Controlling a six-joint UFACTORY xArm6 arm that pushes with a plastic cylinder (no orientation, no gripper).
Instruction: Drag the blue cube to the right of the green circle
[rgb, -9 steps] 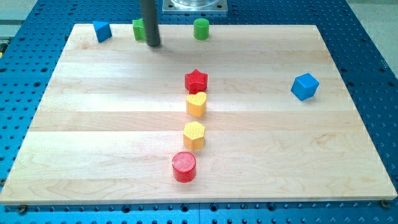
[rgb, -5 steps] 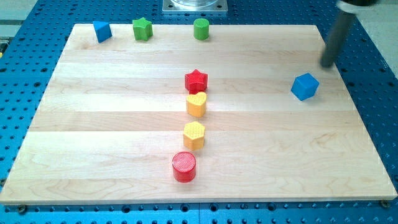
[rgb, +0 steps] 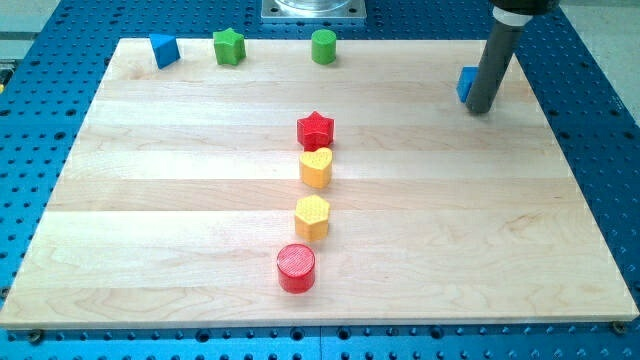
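The blue cube (rgb: 466, 85) sits near the board's top right and is mostly hidden behind my rod. My tip (rgb: 481, 109) rests on the board just in front of and to the right of the cube, seemingly touching it. The green circle (rgb: 323, 46), a short cylinder, stands at the board's top edge near the middle, far to the left of the cube.
A green star (rgb: 229, 46) and a blue triangular block (rgb: 163, 49) sit at the top left. A red star (rgb: 315, 129), yellow heart (rgb: 316, 167), yellow hexagon (rgb: 312, 216) and red cylinder (rgb: 296, 267) form a column down the middle of the wooden board (rgb: 150, 220).
My rod swept from the top left across to the right side, then came in on the blue cube. The cube has moved up and slightly left from mid-right.
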